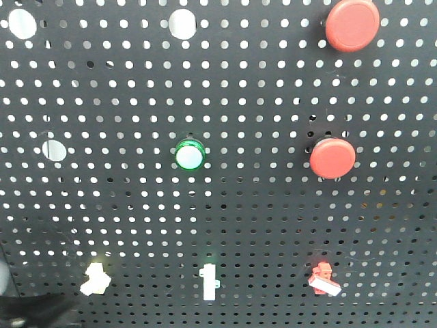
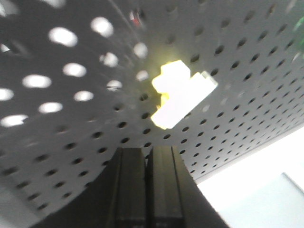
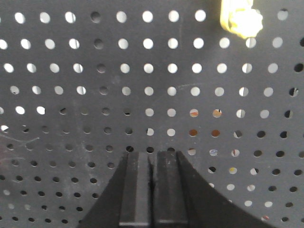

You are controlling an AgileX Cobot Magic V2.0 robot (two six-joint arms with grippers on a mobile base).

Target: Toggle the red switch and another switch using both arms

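Observation:
In the front view the red switch (image 1: pixel 323 279), small with a white lever slanting down to the right, sits low right on the black pegboard (image 1: pixel 273 219). The pale yellow switch (image 1: pixel 95 279) sits low left. The left wrist view shows that yellow switch (image 2: pixel 183 92) close up and glaring, its white lever angled down-left. My left gripper (image 2: pixel 148 151) is shut just below it, apart from it. My right gripper (image 3: pixel 152 154) is shut with nothing between its fingers and faces bare pegboard. The red switch is out of the right wrist view.
Two big round red push buttons (image 1: pixel 351 25) (image 1: pixel 332 158) and a green-rimmed button (image 1: pixel 189 155) are mounted higher up. A white upright toggle (image 1: pixel 209 281) stands between the two switches. A yellow part (image 3: pixel 242 19) shows at the right wrist view's top. A dark blur (image 1: pixel 34 311) fills the lower-left corner.

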